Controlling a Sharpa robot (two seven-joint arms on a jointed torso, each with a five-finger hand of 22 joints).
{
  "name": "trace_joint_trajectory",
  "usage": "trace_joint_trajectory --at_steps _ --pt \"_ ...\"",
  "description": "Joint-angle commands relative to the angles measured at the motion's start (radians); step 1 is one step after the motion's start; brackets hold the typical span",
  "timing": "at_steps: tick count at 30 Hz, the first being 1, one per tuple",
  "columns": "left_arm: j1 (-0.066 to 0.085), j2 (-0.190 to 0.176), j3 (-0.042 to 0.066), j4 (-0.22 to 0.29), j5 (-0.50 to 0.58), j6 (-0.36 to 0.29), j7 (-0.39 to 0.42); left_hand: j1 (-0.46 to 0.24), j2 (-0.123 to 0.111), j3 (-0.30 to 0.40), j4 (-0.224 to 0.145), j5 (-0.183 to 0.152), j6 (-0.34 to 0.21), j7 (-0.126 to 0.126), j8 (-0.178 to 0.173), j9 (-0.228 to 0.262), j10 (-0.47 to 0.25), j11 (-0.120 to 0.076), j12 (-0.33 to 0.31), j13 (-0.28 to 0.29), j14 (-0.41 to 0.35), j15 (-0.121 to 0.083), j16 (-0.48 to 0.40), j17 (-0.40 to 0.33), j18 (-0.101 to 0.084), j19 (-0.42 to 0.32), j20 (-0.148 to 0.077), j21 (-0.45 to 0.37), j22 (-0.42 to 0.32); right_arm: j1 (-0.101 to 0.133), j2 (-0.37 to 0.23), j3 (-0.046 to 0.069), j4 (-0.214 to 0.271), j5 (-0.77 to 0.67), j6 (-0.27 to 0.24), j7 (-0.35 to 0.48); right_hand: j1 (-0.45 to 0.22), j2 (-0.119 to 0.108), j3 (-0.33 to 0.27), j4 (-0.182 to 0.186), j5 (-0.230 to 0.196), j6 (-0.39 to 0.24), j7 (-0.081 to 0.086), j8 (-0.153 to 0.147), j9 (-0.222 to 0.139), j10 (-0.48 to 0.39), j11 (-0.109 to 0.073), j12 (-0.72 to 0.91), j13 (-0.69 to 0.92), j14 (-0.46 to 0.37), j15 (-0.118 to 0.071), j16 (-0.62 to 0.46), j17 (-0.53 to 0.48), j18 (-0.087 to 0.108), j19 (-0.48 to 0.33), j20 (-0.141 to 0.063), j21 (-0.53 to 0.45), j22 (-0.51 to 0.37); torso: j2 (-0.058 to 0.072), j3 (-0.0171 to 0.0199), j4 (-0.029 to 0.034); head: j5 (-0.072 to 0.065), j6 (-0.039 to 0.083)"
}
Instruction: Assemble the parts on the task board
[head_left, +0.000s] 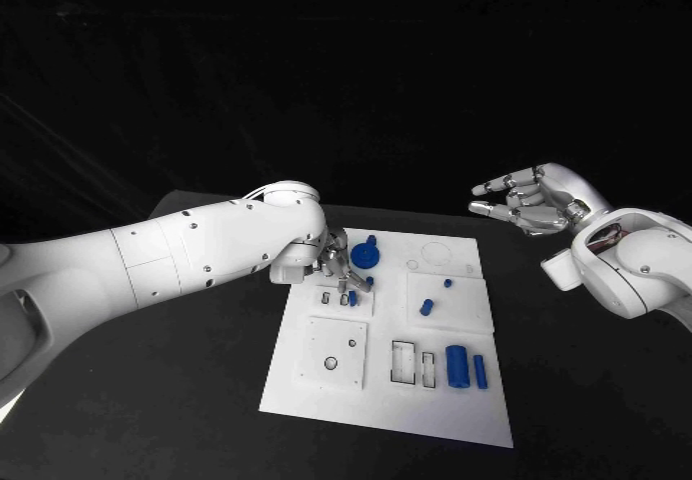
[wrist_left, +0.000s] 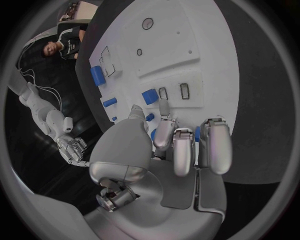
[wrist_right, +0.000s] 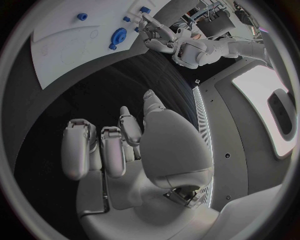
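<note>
On my screens: left robot hand low over the far left part of the task board, fingers down among small blue parts; whether it holds one I cannot tell. Blue gear just beside it. Blue cylinder near the board's near edge. Right robot hand raised off the worktop, fingers loosely apart, holding nothing.

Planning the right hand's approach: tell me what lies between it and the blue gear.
In the head view, only white task board with circle outlines on it and black table lie between the raised right hand and the blue gear.
</note>
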Motion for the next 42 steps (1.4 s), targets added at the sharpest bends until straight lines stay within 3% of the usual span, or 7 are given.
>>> trace_joint_trajectory --at_steps 1,8,29,37,42 --pt "-0.001 0.002 -0.001 0.001 0.013 0.038 -0.004 0.000 0.011 -0.002 -0.003 -0.004 -0.008 0.002 0.005 0.001 0.002 -0.002 0.006 0.001 0.102 -0.005 0.003 0.263 -0.020 0.023 -0.004 0.005 0.000 -0.001 0.002 0.000 -0.001 -0.011 0.008 -0.001 0.001 0.009 -0.001 -0.004 0.004 0.007 0.000 0.000 0.001 -0.008 0.001 -0.005 -0.001 0.083 -0.002 -0.006 0.170 0.004 -0.008 -0.001 -0.004 -0.003 0.000 -0.0004 -0.0006 0.001 -0.001" --pt "-0.002 0.001 -0.002 0.004 0.023 0.049 -0.005 0.023 0.020 0.002 -0.010 -0.003 -0.011 0.003 0.003 0.009 0.002 -0.002 0.005 0.001 0.102 -0.005 0.003 0.263 -0.020 0.022 -0.003 0.004 0.000 -0.001 0.003 0.000 -0.003 -0.013 0.017 -0.001 0.004 0.014 -0.007 -0.011 0.039 0.008 -0.001 -0.001 0.001 -0.010 0.001 -0.007 -0.003 0.083 -0.002 -0.007 0.169 0.004 -0.009 -0.001 -0.007 -0.007 0.000 0.0000 0.0005 0.000 -0.007" --pt "-0.003 0.000 -0.003 0.008 0.058 0.041 -0.006 0.071 0.038 0.040 -0.024 -0.002 -0.014 0.002 0.000 0.024 0.003 -0.002 0.006 0.007 0.102 -0.005 0.003 0.263 -0.021 0.024 -0.003 0.008 0.008 -0.002 0.014 0.000 -0.013 -0.016 0.020 -0.003 0.006 0.015 -0.008 -0.013 0.045 0.009 -0.001 -0.001 0.001 -0.010 0.001 -0.007 -0.003 0.083 -0.003 -0.007 0.169 0.004 -0.009 -0.001 -0.007 -0.007 0.000 0.0004 -0.0001 0.003 -0.010" --pt "-0.003 0.000 -0.003 0.008 0.084 0.026 -0.004 0.086 0.053 0.064 -0.026 -0.002 -0.016 0.003 -0.002 0.030 0.002 -0.001 0.003 0.005 0.102 -0.004 0.003 0.263 -0.021 0.023 -0.003 0.008 0.008 -0.005 0.021 0.000 -0.017 -0.026 0.027 -0.004 0.008 0.017 -0.008 -0.015 0.048 0.009 -0.001 -0.001 0.001 -0.009 0.000 -0.006 -0.003 0.083 -0.003 -0.007 0.169 0.004 -0.009 -0.002 -0.008 -0.007 0.001 0.0007 -0.0011 0.004 -0.006" --pt "-0.003 -0.001 -0.003 0.007 0.094 0.023 -0.003 0.135 0.072 0.113 -0.051 -0.002 -0.020 0.000 -0.009 0.035 0.001 -0.004 0.002 0.006 0.102 -0.006 0.003 0.263 -0.021 0.022 -0.004 0.007 0.009 -0.006 0.024 0.000 -0.019 -0.033 0.032 -0.006 0.013 0.018 -0.007 -0.020 0.053 0.009 -0.001 -0.001 0.001 -0.009 0.000 -0.006 -0.003 0.084 -0.003 -0.007 0.170 0.004 -0.009 -0.002 -0.007 -0.006 0.001 0.0006 0.0004 0.004 -0.011"
